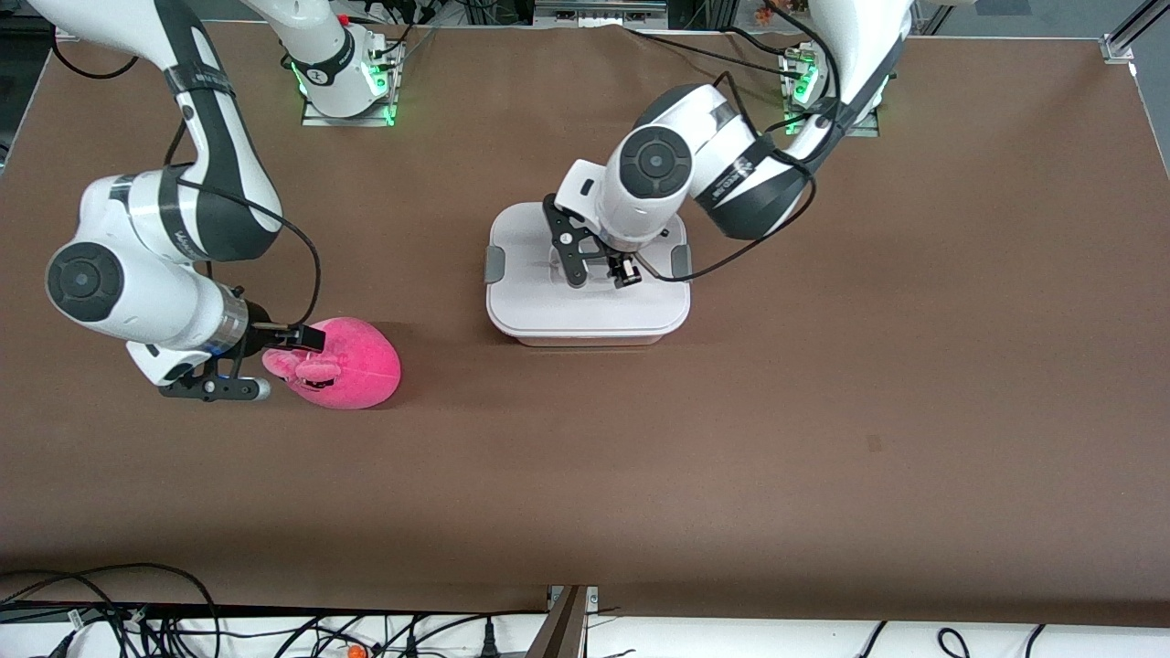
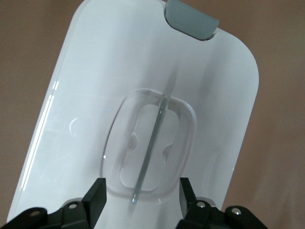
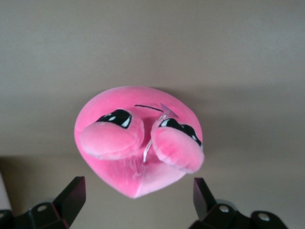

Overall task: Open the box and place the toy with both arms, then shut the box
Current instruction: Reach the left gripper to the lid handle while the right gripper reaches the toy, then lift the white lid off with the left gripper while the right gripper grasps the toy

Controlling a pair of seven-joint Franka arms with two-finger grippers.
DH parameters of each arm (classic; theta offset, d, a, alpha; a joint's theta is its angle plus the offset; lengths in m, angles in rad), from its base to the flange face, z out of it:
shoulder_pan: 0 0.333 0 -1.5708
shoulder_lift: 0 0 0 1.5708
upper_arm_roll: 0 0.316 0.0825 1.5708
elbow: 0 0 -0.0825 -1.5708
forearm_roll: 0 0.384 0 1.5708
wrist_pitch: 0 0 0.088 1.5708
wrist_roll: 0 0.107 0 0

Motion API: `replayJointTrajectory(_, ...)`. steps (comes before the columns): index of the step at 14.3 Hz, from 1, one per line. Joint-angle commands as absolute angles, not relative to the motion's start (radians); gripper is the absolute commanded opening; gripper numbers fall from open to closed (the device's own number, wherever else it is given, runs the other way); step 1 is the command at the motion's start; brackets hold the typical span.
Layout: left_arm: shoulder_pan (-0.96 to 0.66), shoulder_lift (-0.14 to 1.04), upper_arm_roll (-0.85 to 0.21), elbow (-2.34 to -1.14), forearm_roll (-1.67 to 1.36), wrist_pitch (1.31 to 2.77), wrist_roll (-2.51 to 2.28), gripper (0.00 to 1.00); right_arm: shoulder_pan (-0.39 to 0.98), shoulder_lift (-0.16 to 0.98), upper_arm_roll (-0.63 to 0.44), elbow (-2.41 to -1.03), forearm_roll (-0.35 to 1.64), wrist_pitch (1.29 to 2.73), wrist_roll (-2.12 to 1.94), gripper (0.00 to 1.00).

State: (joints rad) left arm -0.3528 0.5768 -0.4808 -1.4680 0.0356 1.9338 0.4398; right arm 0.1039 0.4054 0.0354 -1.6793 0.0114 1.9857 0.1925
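Note:
The box (image 1: 585, 315) stands closed mid-table, white lid on, with grey clips (image 1: 494, 263) at both ends. My left gripper (image 1: 599, 271) is open just over the lid. In the left wrist view its fingers (image 2: 97, 191) stand either side of one end of the clear recessed handle (image 2: 152, 143), and nothing is gripped. The pink plush toy (image 1: 361, 366) lies on the table toward the right arm's end. My right gripper (image 1: 274, 364) is open high above it. In the right wrist view the toy's (image 3: 138, 143) pointed end lies between the spread fingers (image 3: 76, 191), untouched.
The brown table (image 1: 731, 457) stretches wide around both things. Cables (image 1: 137, 621) lie along the table's edge nearest the front camera. The arm bases (image 1: 347, 82) with green lights stand at the other edge.

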Motion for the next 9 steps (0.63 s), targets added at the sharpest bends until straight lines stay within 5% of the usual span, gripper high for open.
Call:
replayJointTrajectory(1,-0.376,0.607,-0.474,-1.440,0.080,1.965,0.454,0.51,0.104,0.380,0.038,-1.739,0.026,2.042,0.242,1.00)
replayJointTrajectory(3,-0.380,0.618,-0.476,-1.440,0.087,1.967,0.454,0.31,0.106,0.383,0.038,-1.770,0.026,2.087,0.245,1.00)
replayJointTrajectory(9,-0.397,0.611,-0.476,-1.440,0.087,1.962,0.456,0.00,0.107,0.399,0.040,-1.835,0.028,2.189,0.262,0.99)
